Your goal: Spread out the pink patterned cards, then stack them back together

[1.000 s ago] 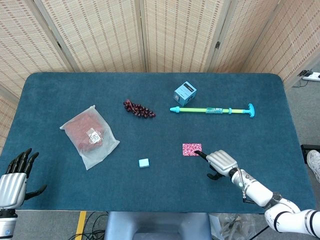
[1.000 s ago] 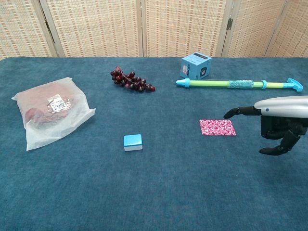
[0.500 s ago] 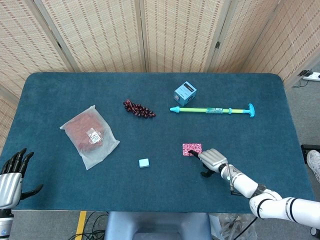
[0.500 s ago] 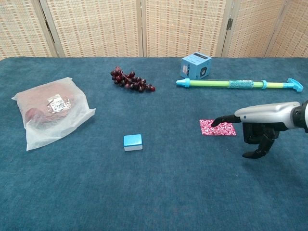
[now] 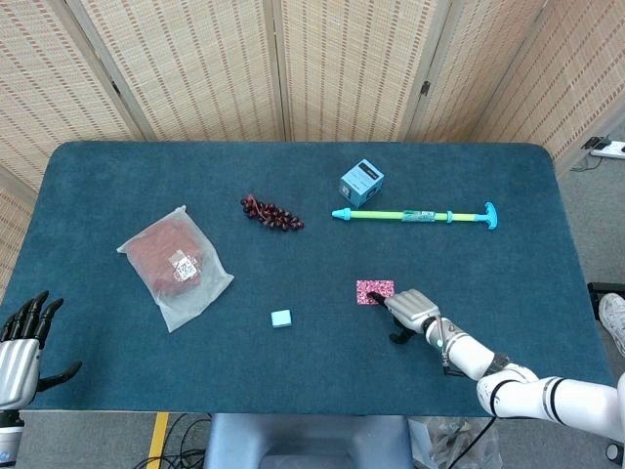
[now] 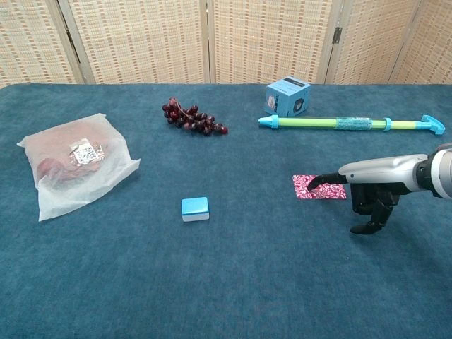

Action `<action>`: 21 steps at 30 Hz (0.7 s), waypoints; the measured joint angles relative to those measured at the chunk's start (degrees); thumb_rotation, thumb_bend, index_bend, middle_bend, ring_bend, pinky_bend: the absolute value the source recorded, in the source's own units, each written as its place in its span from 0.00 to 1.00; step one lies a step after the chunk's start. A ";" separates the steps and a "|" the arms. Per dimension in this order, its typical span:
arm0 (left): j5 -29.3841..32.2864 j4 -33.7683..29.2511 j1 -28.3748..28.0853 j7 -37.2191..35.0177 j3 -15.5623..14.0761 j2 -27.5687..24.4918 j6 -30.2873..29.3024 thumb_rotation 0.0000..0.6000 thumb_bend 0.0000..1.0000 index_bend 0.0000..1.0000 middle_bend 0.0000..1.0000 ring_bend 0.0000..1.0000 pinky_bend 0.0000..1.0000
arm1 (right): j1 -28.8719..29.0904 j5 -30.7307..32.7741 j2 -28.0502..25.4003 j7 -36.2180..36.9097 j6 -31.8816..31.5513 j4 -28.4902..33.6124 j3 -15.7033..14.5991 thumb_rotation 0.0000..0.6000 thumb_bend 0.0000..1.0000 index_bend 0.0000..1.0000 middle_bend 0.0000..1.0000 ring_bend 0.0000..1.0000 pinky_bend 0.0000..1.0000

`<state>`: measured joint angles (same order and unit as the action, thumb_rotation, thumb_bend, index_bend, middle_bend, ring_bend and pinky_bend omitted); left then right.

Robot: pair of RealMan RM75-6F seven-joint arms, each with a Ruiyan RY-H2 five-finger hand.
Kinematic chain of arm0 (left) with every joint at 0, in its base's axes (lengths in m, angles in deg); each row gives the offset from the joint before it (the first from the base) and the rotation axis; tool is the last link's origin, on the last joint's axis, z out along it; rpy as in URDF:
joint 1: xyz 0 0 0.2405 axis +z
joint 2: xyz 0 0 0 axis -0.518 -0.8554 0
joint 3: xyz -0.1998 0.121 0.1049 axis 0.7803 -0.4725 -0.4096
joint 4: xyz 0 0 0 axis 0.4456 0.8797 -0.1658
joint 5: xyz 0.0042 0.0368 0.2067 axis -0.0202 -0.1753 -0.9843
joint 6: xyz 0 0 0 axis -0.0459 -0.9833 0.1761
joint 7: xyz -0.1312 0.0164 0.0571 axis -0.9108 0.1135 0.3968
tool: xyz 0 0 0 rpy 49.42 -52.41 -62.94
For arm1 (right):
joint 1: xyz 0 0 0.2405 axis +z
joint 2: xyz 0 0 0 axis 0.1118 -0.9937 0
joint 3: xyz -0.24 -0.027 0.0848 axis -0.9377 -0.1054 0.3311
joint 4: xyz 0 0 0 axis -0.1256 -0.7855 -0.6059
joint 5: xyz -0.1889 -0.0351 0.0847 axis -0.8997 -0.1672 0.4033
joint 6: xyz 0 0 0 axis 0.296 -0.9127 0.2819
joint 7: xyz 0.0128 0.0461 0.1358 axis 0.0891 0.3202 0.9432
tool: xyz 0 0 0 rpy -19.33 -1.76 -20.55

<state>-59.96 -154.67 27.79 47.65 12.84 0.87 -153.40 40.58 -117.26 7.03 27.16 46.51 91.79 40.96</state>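
The pink patterned cards (image 5: 374, 290) (image 6: 317, 188) lie in one flat stack on the blue table, right of centre. My right hand (image 5: 411, 311) (image 6: 368, 188) reaches in from the right with one finger stretched out, its tip touching the top of the stack. Its other fingers curl down beneath the palm, and it holds nothing. My left hand (image 5: 21, 338) hovers at the table's near left corner, off the cloth, fingers spread and empty. It shows only in the head view.
A small blue block (image 5: 281, 318) (image 6: 195, 209) sits left of the cards. Behind are a green and cyan pump tube (image 5: 415, 215) (image 6: 352, 124), a blue box (image 5: 360, 182) (image 6: 287, 97), dark grapes (image 5: 271, 213) (image 6: 191, 119) and a bagged red item (image 5: 174, 265) (image 6: 74, 165).
My right hand has moved left toward the cards, and its outstretched fingertip now rests on the stack. My left hand has shifted slightly at the table's corner.
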 measured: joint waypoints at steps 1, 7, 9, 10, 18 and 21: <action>0.01 -0.11 0.01 -0.01 0.02 -0.05 0.00 1.00 0.18 0.13 0.04 0.05 0.15 | 0.10 0.06 0.00 0.03 0.03 -0.13 -0.16 1.00 0.38 0.01 0.98 1.00 1.00; -0.12 -0.32 0.00 0.17 -0.04 -0.02 0.10 1.00 0.18 0.14 0.04 0.05 0.15 | 0.18 0.47 -0.48 0.49 -0.42 -0.31 -0.95 1.00 0.38 0.02 0.98 1.00 1.00; -0.14 -0.34 -0.05 0.23 -0.02 0.01 0.17 1.00 0.18 0.14 0.04 0.05 0.15 | 0.08 0.60 -0.85 0.61 -0.62 -0.27 -1.29 1.00 0.38 0.02 0.98 1.00 1.00; -0.19 -0.36 -0.06 0.25 -0.02 0.03 0.18 1.00 0.18 0.14 0.04 0.05 0.15 | 0.02 0.66 -1.03 0.66 -0.69 -0.26 -1.47 1.00 0.38 0.02 0.98 1.00 1.00; -0.36 -0.39 -0.24 0.33 0.02 0.24 0.36 1.00 0.18 0.14 0.04 0.05 0.15 | -0.94 0.88 -3.00 1.02 -1.80 -0.13 -2.96 1.00 0.38 0.02 0.98 1.00 1.00; -0.41 -0.40 -0.29 0.41 0.01 0.31 0.43 1.00 0.18 0.14 0.04 0.05 0.15 | -1.44 1.00 -3.75 1.34 -2.08 -0.35 -3.46 1.00 0.38 0.02 0.98 1.00 1.00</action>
<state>-60.37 -155.07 27.50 48.06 12.85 1.18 -152.97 39.15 -116.26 3.27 28.50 44.43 91.44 37.50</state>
